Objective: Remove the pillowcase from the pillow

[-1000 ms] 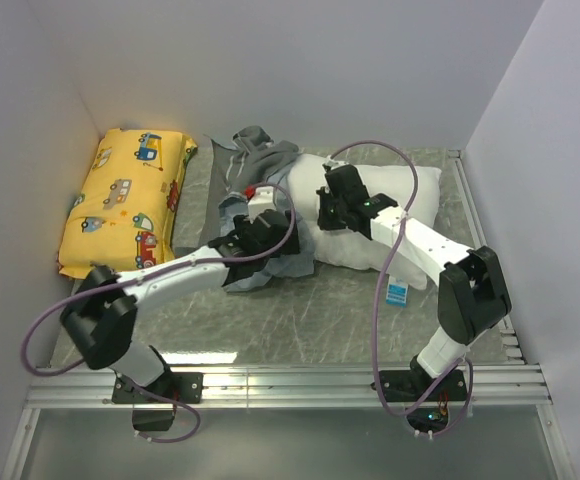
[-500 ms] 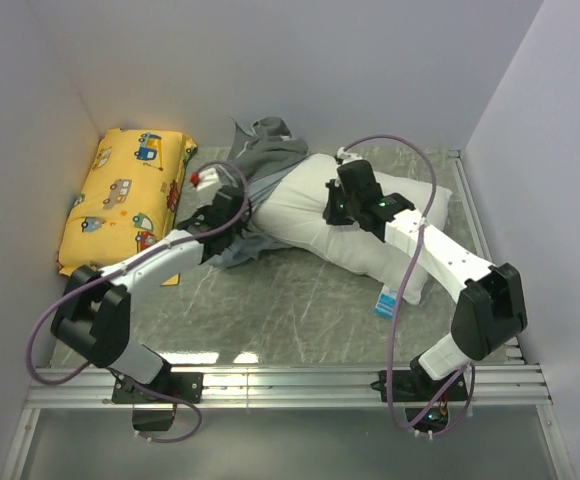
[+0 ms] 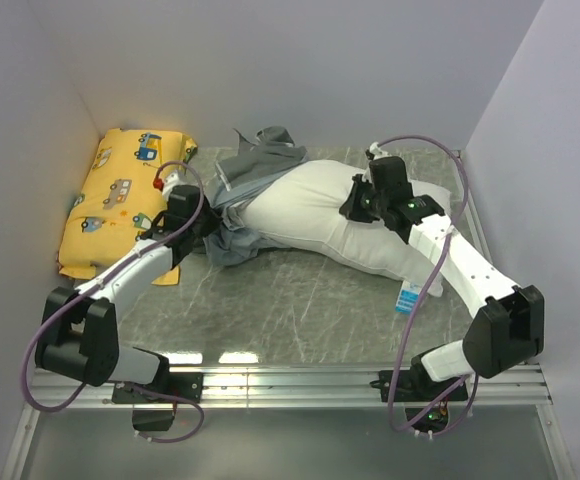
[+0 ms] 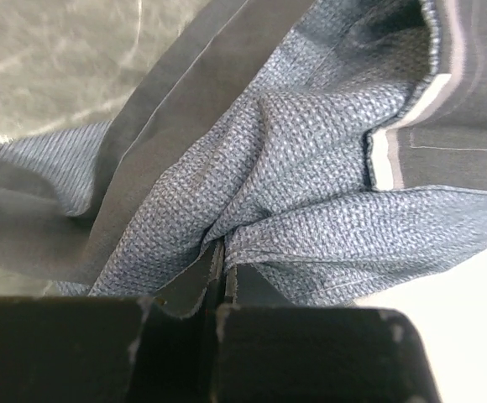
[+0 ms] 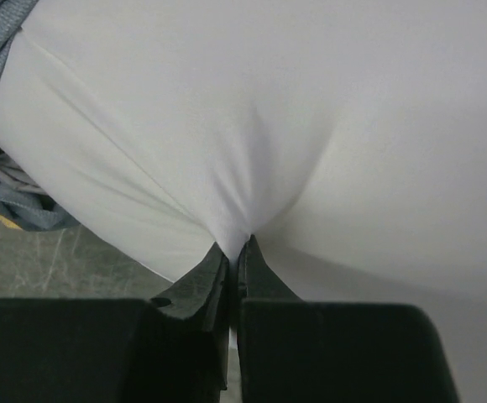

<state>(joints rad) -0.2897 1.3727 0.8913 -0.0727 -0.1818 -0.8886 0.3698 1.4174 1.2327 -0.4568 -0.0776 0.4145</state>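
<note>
Lettering on the small blue-and-white tag (image 3: 407, 297) is too small to be read. The tag is seen at the near right edge of the pillow (image 3: 320, 215), lying on the counter (image 3: 300, 300). Cars and trucks, without legible words, are printed on the yellow cushion (image 3: 120, 200), which is placed well to the left of the pillow.

The pillow is laid slantwise across the counter, white and plump, with most of its surface bared. The pillowcase (image 3: 250, 175) is bunched against the pillow's left end; whether that end is covered by it cannot be told. In the left wrist view, dark grey cloth with a white stripe is shown beside the paler woven inner side.

The left tool (image 3: 208, 222) is set just left of the pillow, its jaws pressed together on a fold of the pillowcase, which is seen pinched between the black fingers. The right tool (image 3: 353, 205) is set at about the middle of the pillow, its jaws clamped on a pinch of the white pillow fabric, which is drawn into a puckered ridge at the fingertips. The two tools are held well apart, with the bare left part of the pillow between them.
</note>
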